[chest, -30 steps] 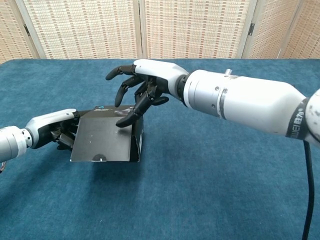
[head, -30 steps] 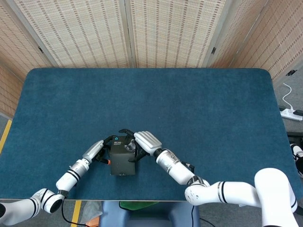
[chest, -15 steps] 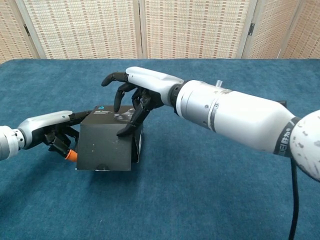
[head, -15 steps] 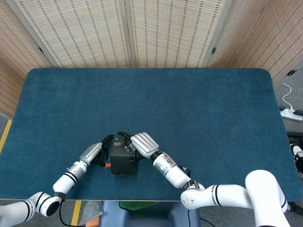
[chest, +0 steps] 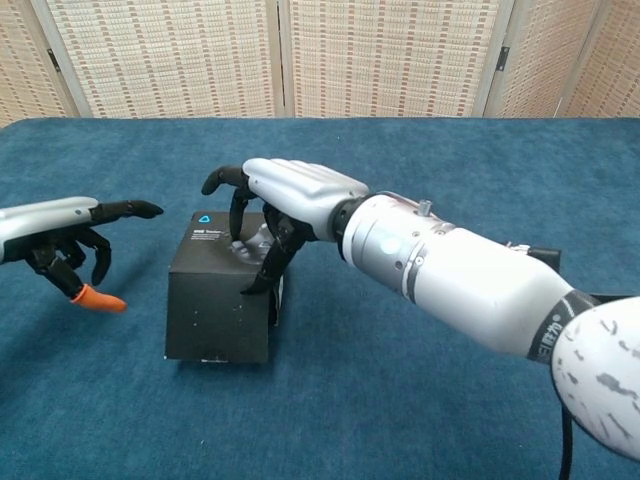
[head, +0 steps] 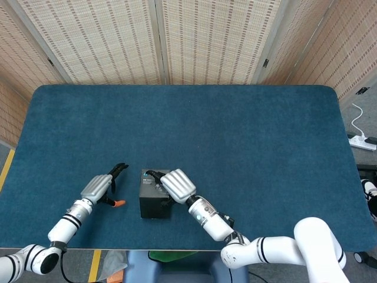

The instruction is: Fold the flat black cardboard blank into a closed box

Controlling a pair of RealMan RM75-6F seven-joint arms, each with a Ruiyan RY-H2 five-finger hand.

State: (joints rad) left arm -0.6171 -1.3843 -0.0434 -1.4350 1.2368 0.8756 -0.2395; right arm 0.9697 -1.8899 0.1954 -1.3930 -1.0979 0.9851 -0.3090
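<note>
The black cardboard box [head: 153, 202] [chest: 217, 295] stands folded up on the blue table near its front edge, with a small blue mark on its top. My right hand [head: 175, 184] [chest: 285, 200] lies over the box's top, fingers curled down and pressing on the lid. My left hand [head: 101, 188] [chest: 62, 238] hovers to the left of the box, apart from it, with spread fingers holding nothing. One of its fingers has an orange tip [head: 118, 203] [chest: 96, 299].
The blue cloth table [head: 235, 135] stretches far beyond the box. Woven folding screens [head: 159, 35] stand behind it. A white power strip [head: 360, 141] lies on the floor to the right.
My left hand has let go of the box's left side and drawn away leftward. The front flap has come down shut, and my right hand has shifted onto the top.
</note>
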